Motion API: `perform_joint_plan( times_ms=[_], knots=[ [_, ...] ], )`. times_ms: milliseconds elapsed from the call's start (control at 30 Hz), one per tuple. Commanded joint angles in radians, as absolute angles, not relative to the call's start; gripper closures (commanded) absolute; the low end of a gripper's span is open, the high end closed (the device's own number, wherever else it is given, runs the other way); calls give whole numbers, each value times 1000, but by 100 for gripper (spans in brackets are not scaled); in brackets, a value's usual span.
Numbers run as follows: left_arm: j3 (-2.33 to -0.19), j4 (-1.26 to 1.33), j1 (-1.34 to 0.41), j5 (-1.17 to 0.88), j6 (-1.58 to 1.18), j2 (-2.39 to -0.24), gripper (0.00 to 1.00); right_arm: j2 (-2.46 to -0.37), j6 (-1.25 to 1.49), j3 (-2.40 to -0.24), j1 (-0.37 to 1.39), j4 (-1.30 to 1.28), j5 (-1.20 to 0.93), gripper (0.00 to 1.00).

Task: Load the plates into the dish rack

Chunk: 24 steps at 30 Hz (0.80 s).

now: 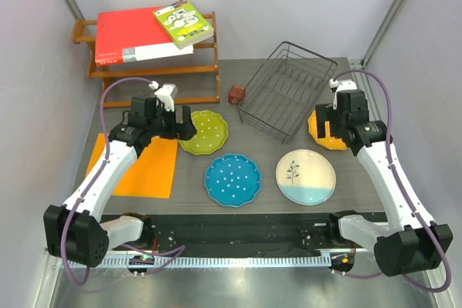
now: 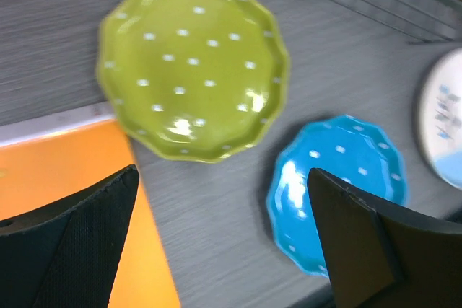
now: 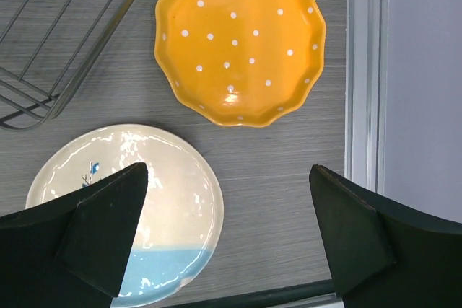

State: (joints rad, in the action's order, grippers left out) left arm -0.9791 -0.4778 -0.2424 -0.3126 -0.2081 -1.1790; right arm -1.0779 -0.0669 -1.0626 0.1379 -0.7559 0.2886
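The black wire dish rack (image 1: 289, 90) stands empty at the back right. Four plates lie flat on the grey table: lime green (image 1: 204, 132), blue (image 1: 232, 179), cream with a pale-blue band and sprig (image 1: 306, 177), and orange-yellow (image 1: 319, 133). My left gripper (image 1: 180, 124) hovers open and empty at the green plate's left edge. Its wrist view shows the green plate (image 2: 193, 63) and blue plate (image 2: 339, 185) beyond the gripper (image 2: 222, 178). My right gripper (image 1: 328, 122) is open and empty above the orange-yellow plate (image 3: 240, 41), with the cream plate (image 3: 137, 200) to its left.
A flat orange mat (image 1: 137, 167) lies under the left arm. A wooden slatted shelf (image 1: 155, 70) with books stands at the back left. A small brown block (image 1: 236, 95) sits beside the rack. The table's right edge rail (image 3: 361, 70) runs close to the orange-yellow plate.
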Motion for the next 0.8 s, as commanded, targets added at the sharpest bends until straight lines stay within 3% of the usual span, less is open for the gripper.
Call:
perform_joint_plan(
  times_ms=[0,133,300,500,767],
  knots=[
    [-1028,-495,-233,89,-191,-1172,0,-1135,-11,-1166,95,-681,276,0],
    [-1071,-516,-221,336,-134,-1190,1,-1193,38,-1253,75,-652,261,6],
    [-1071,-503,-221,279,-127,-1157,1,-1281,103,-1315,74,-640,268,14],
    [-1051,-499,-227,169,-123,-1138,1,-1416,179,-1365,64,-647,230,34],
    [-1023,-494,-227,201,-78,-1134,1,-1623,221,-1472,54,-643,239,40]
  ],
)
